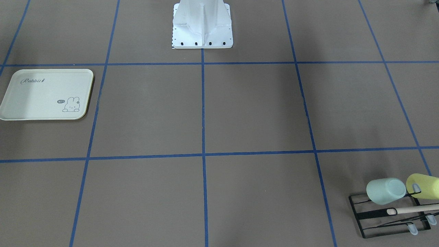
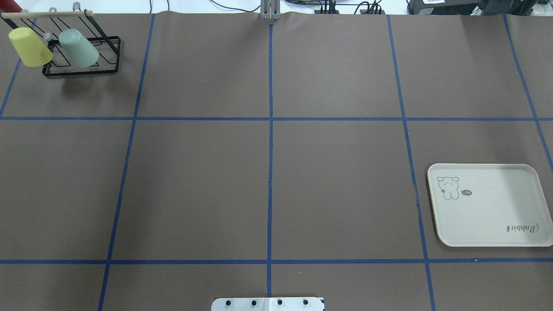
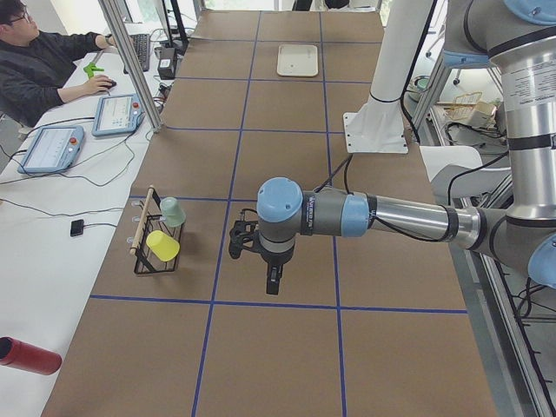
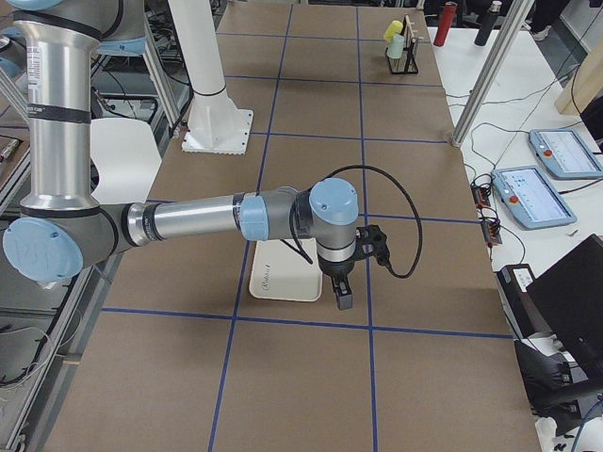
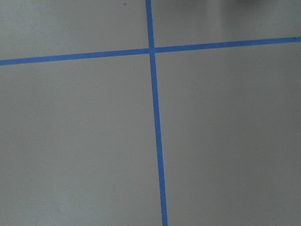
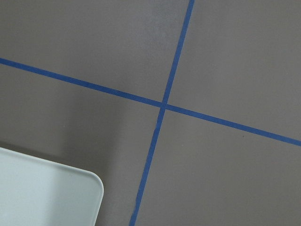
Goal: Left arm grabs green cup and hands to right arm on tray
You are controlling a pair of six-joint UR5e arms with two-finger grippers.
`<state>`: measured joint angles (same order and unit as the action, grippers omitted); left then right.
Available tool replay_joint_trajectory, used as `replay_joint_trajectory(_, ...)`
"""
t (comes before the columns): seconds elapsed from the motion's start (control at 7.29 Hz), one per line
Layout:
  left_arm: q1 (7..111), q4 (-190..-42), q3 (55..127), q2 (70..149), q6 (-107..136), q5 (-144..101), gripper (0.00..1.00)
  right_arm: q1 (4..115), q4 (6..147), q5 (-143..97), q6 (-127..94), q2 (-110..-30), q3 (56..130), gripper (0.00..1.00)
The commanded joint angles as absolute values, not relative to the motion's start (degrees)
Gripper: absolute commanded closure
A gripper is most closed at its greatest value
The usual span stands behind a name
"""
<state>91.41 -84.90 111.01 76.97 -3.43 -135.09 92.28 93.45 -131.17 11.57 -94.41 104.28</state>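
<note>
In the overhead view the green cup [image 2: 79,47] sits mouth-down and tilted on the black wire rack [image 2: 80,73], at the table's [image 2: 198,185] 10 o'clock corner. A yellow cup [image 2: 30,47] is at its 9 o'clock. The tray [image 2: 488,216] lies flat at 4 o'clock, well apart from the rack.

The left claw [image 3: 273,282] hangs fingers-down over the table, with the rack at its 9 o'clock in the left side view. The right claw [image 4: 341,299] hangs fingers-down, with the tray at its 9 o'clock in the right side view. I cannot tell whether either claw is apart or together.
</note>
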Motion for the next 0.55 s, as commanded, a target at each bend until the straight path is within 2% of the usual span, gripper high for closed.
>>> replay_joint_trajectory(0.0, 91.41, -85.16, 111.09, 77.17, -3.51, -135.17, 0.00, 92.29, 93.34, -130.96, 11.51, -94.40, 103.89, 0.00)
replay_joint_trajectory(0.41, 91.41, -86.31, 110.05, 82.61, -2.81, -135.35, 0.00, 92.29, 93.25, -131.04, 11.51, -93.78, 103.89, 0.00)
